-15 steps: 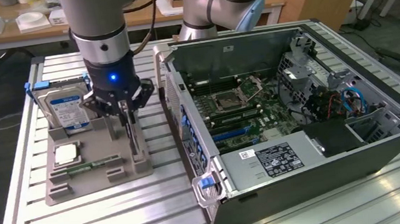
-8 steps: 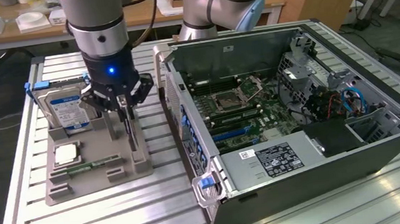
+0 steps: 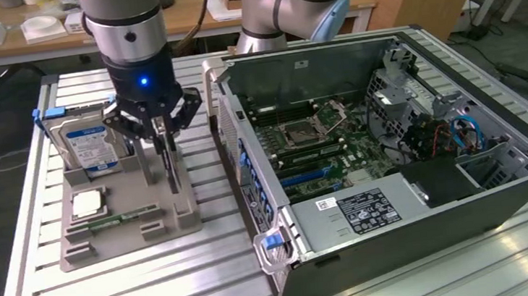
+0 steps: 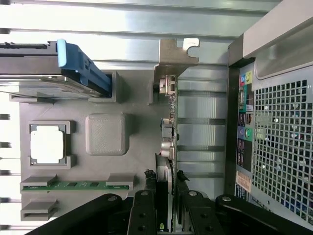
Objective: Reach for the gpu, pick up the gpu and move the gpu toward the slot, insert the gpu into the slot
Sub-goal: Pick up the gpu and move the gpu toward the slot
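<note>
Gpu (image 4: 166, 142): thin dark card, held on edge above gray holder (image 3: 188, 217), metal bracket (image 4: 176, 54) at end away from gripper. Gripper (image 3: 159, 135): fingers (image 4: 145, 205) closed narrowly on card's two faces. Hard drive (image 3: 89, 139), processor chip (image 3: 88, 203) in same holder. Slot (image 3: 307, 175): on motherboard inside open computer case (image 3: 501, 198), well apart from card.

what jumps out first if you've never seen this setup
The open computer case on the exterior view's right draws the eye first, its green motherboard laid bare. To its left, the gripper is clamped on the gpu, which hangs upright above a grey holder beside a blue-labelled hard drive.
</note>
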### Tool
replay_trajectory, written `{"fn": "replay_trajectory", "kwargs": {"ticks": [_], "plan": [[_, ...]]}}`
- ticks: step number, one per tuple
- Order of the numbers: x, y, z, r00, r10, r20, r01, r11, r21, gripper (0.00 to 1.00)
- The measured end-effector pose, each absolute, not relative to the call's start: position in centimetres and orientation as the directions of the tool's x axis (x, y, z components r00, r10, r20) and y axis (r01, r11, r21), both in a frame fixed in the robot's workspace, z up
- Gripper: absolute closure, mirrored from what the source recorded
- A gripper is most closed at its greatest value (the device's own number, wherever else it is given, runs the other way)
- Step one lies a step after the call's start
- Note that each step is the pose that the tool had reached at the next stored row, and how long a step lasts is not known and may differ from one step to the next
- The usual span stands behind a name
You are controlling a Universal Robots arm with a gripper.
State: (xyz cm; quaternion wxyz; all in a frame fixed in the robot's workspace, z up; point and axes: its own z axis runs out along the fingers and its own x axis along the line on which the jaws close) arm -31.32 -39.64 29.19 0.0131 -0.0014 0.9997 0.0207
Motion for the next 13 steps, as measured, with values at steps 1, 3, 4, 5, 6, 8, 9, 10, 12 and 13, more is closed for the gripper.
{"fn": "replay_trajectory", "kwargs": {"ticks": [1, 3, 4, 5, 6, 8, 9, 10, 12, 13], "plan": [[-31.3, -39.6, 29.3, -1.0, -0.002, -0.026, -0.003, 0.999, 0.041, 0.74], [-31.3, -39.6, 29.6, -1.0, -0.002, -0.026, -0.003, 0.999, 0.041, 0.74], [-31.3, -39.6, 29.7, -1.0, -0.002, -0.026, -0.003, 0.999, 0.041, 0.74], [-31.3, -39.6, 29.8, -1.0, -0.002, -0.026, -0.003, 0.999, 0.041, 0.74], [-31.3, -39.6, 30.0, -1.0, -0.002, -0.026, -0.003, 0.999, 0.041, 0.74], [-31.3, -39.6, 30.2, -1.0, -0.002, -0.026, -0.003, 0.999, 0.041, 0.74], [-31.3, -39.6, 30.3, -1.0, -0.002, -0.026, -0.003, 0.999, 0.041, 0.74], [-31.3, -39.6, 30.4, -1.0, -0.002, -0.026, -0.003, 0.999, 0.041, 0.74], [-31.3, -39.6, 30.6, -1.0, -0.002, -0.026, -0.003, 0.999, 0.041, 0.74], [-31.3, -39.6, 30.8, -1.0, -0.002, -0.026, -0.003, 0.999, 0.041, 0.74]]}}
